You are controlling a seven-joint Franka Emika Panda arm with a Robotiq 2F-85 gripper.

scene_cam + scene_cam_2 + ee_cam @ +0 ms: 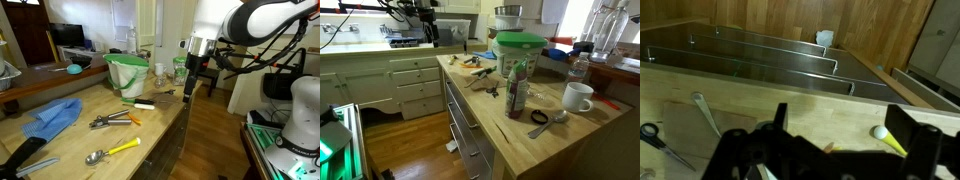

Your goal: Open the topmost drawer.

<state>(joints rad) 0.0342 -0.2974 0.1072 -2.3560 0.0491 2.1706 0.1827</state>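
In an exterior view, my black two-fingered gripper [195,85] hangs just off the pale wooden butcher-block tabletop [100,103]. In an exterior view, the wide pale grey topmost drawer [455,98] sits shut directly under the tabletop's edge. In the wrist view, my jaws stand wide apart, empty, over the tabletop's edge.

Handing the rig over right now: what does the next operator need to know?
Gripper: open and empty, hovering over the edge of the counter.
Topmost drawer: looks shut, flush with the drawers below. Its bar handle is untouched.
Done: the approach only.
Left: lower to the handle, close the fingers on it and pull the drawer out.
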